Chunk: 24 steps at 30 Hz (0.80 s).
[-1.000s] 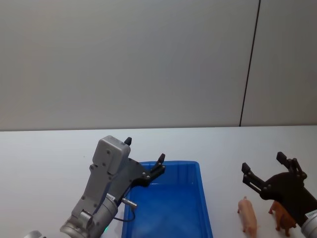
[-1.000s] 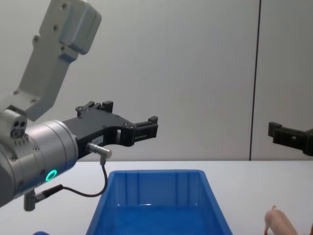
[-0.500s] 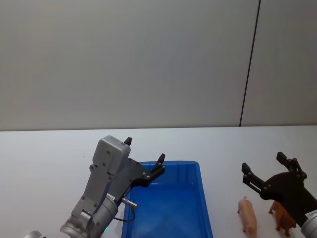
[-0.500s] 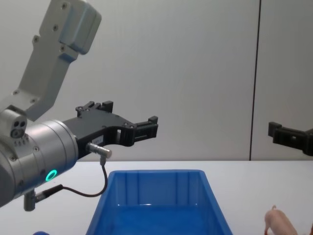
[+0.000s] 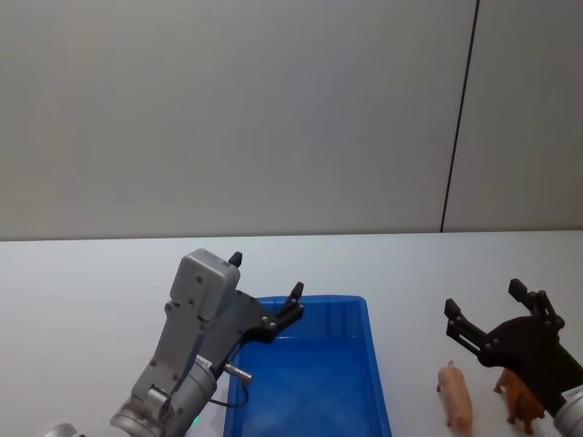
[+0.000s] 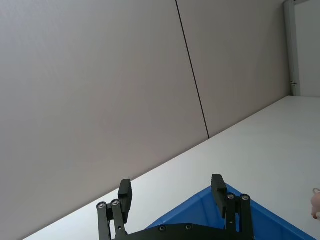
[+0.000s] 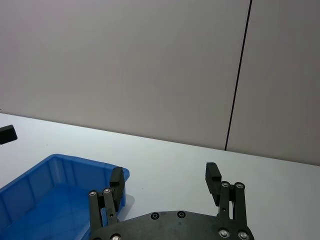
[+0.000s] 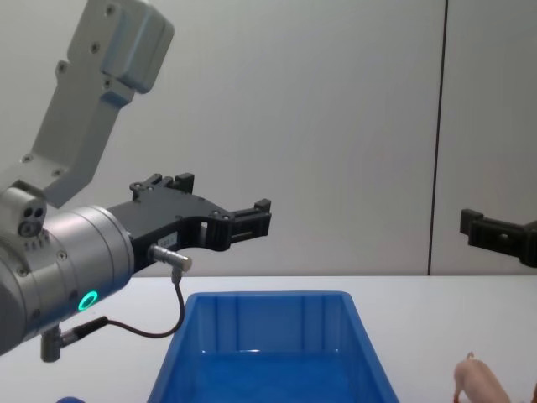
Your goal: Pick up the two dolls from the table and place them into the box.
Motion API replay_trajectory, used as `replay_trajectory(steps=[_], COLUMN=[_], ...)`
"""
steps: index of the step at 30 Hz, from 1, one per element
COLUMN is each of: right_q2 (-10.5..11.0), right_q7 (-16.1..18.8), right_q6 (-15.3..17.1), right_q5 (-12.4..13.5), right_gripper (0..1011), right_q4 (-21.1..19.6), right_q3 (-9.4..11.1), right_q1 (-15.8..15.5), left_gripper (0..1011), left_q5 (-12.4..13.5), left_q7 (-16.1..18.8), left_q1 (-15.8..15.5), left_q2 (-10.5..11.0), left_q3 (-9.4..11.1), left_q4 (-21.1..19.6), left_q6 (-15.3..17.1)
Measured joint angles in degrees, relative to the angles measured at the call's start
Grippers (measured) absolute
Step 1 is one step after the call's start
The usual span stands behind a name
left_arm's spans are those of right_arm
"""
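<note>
The right claw (image 5: 484, 298) hangs with its fingers spread wide, raised above the desk (image 5: 91, 291) on the right side. Just below it lie the two dolls. The pink doll (image 5: 455, 396) sits under the claw's left finger, its long axis running away from the robot. In the chest view a thin curl shows at its far end. The brown doll (image 5: 521, 396) stands just to its right, partly hidden by the claw's body, so I cannot tell which way it points.

The left claw (image 5: 266, 276) is also spread wide, poised over the left rim of the box (image 5: 319, 299). The box's long axis runs away from the robot. Bare desk separates its right rim from the pink doll, and more open desk stretches beyond the box to the wall (image 5: 273, 109).
</note>
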Motion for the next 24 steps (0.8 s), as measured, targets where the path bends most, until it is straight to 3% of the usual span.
replay_trajectory(steps=[9, 24], right_q2=[0.1, 0.8], right_q7=[0.0, -0.8], right_q6=[0.9, 8.2], right_q5=[0.3, 2.0], right_gripper=[1001, 1001], right_q4=[0.1, -0.4], right_q3=[0.3, 1.3], right_q1=[0.2, 0.2], left_gripper=[1001, 1001], left_q5=[0.0, 0.0], left_q7=[0.0, 0.0], left_q1=[0.0, 0.0], left_q2=[0.0, 0.0], left_q3=[0.0, 0.0], left_q4=[0.0, 0.0], left_q6=[0.0, 0.0])
